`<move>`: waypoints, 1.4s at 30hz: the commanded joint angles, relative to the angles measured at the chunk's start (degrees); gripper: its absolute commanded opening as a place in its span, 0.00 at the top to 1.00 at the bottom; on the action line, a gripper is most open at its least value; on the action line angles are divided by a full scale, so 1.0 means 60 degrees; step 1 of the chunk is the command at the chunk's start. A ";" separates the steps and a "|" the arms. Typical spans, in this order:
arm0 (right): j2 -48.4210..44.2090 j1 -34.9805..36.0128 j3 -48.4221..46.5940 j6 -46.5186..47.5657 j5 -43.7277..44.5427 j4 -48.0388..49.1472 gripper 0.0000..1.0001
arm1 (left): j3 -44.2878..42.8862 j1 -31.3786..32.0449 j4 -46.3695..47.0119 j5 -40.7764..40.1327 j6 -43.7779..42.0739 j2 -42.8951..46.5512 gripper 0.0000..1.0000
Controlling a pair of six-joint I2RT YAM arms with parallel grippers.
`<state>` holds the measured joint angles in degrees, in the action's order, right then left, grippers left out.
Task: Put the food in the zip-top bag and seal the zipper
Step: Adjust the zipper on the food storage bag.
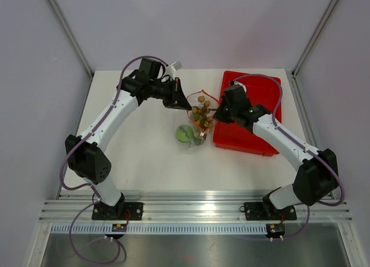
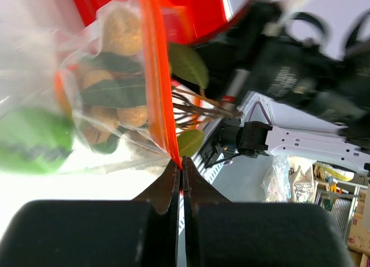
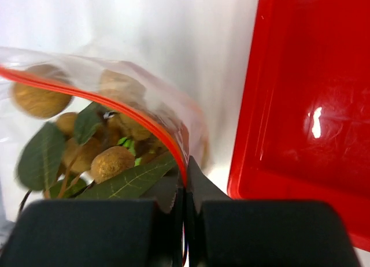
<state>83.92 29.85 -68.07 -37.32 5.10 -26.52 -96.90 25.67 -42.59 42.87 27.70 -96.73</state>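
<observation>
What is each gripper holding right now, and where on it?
Both hold the bag by its orange zipper strip: left gripper pinches one end, right gripper the other.

table (image 1: 144, 157): white, carried every item.
red tray (image 1: 245, 138): lay toward the far right corner.
zip-top bag (image 1: 195, 121): clear, lay mid-table, just left of the tray.
tan-brown balls (image 1: 201, 110): showed in the bag's far part.
green fruit (image 1: 185, 133): showed at the bag's near end.
left gripper (image 1: 178, 102): met the bag's far left side.
right gripper (image 1: 216, 114): met the bag's right side.
</observation>
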 commanded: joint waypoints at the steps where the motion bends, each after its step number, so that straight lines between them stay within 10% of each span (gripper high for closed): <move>1: -0.0874 0.0152 -0.1176 0.0214 -0.0147 -0.0470 1.00 | -0.0080 -0.0629 -0.0195 -0.0099 -0.0383 0.0491 1.00; 17: 0.1453 0.1368 -0.2085 0.0316 0.0043 -0.1057 1.00 | 0.0316 -0.1261 -0.1559 -0.2897 -0.1263 0.0447 1.00; 25: 0.0560 0.1574 -0.3757 0.0522 0.0205 -0.1307 1.00 | -0.1808 -0.0910 -0.2233 -0.3674 -0.1292 0.1633 1.00; 34: 0.2078 0.1603 -0.2306 0.0522 0.0657 -0.1376 1.00 | 0.0637 -0.0353 -0.1192 -0.3746 -0.0999 0.0862 1.00; 42: 0.0883 0.1661 -0.3316 0.0785 0.0790 -0.1643 1.00 | -0.1408 0.0057 -0.2203 -0.4860 -0.1204 0.1486 1.00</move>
<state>97.36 38.89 -82.37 -34.26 7.14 -37.26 -96.03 25.19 -56.62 18.09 21.19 -95.79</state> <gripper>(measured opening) 0.011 0.005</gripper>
